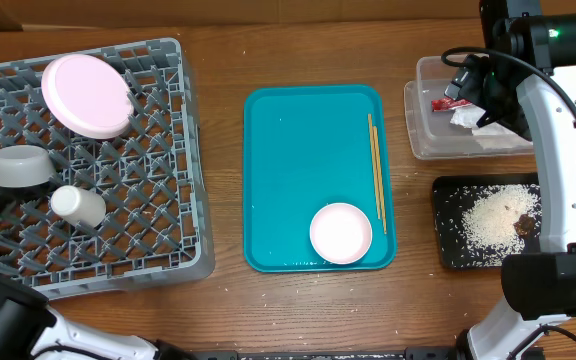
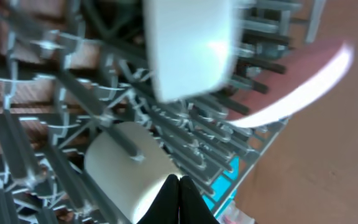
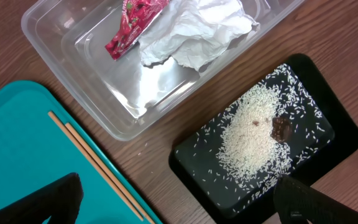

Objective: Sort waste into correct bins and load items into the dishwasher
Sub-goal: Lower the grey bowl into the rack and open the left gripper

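The grey dish rack (image 1: 158,200) at the left holds the pinkish plate (image 1: 86,95), the grey bowl (image 1: 20,167) and the white cup (image 1: 76,205). My left gripper (image 2: 179,198) is shut and empty just above the cup (image 2: 126,167), with the bowl (image 2: 191,43) and the plate (image 2: 297,81) beyond. The chopsticks (image 1: 376,170) and the small white dish (image 1: 341,233) lie on the teal tray (image 1: 288,180). The clear tub (image 3: 67,37) holds the red wrapper (image 3: 132,25) and the napkin (image 3: 191,31). The black tray (image 3: 328,143) holds rice (image 3: 253,137) and a brown scrap (image 3: 280,129). My right gripper (image 3: 179,205) is open and empty above the clear tub.
The right arm (image 1: 558,130) reaches over the clear tub (image 1: 430,140) and the black tray (image 1: 453,245). Bare wooden table (image 1: 218,60) lies between the rack and the teal tray. The left arm's base (image 1: 8,325) is at the front left.
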You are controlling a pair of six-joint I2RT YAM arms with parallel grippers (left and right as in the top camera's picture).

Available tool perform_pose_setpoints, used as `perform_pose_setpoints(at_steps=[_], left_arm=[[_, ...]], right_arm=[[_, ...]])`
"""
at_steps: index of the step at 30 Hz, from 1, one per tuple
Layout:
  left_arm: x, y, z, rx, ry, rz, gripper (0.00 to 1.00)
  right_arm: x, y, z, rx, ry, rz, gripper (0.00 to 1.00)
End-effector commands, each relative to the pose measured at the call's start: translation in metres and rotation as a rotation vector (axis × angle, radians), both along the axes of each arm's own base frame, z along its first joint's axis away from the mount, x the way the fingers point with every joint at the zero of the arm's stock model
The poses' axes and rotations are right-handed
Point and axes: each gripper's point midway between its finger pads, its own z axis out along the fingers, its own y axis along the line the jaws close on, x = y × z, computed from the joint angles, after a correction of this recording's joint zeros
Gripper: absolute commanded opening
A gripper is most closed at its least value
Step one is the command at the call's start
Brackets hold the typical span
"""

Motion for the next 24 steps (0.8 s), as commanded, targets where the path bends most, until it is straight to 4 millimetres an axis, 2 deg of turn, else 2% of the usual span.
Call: perform_pose_setpoints(at_steps=[1, 4, 7, 16, 19, 21, 24], left_arm=[[0.016, -0.01, 0.042, 0.137, -0.053, -0.053, 0.04], [0.028, -0.018, 0.04, 0.189, -0.035, -0.097, 0.04], [0.041, -0.02, 0.028, 0.306, 0.055, -0.147, 0.04], [0.092, -0.01, 0.016, 0.627, 0.151, -0.2, 0.04], [0.095, -0.001, 0.005, 0.689, 0.234, -0.173, 0.04], [0.088, 0.012, -0.005, 0.737, 0.328, -0.124, 0.04], [0.087, 0.017, -0.02, 0.731, 0.365, -0.129, 0.04]], right_arm=[[-0.001, -0.001, 0.014, -0.002, -0.042, 0.006, 1.0], [-0.001, -0.001, 0.014, -0.002, -0.042, 0.006, 1.0], [-0.001, -0.001, 0.014, -0.001, -0.042, 0.006, 1.0], [-0.001, -0.001, 0.014, -0.001, -0.042, 0.006, 1.0], [-0.001, -0.001, 0.014, -0.001, -0.042, 0.006, 1.0], [-0.001, -0.001, 0.014, -0.001, -0.042, 0.006, 1.0], [-0.001, -0.001, 0.014, -0.002, -0.042, 0.006, 1.0]])
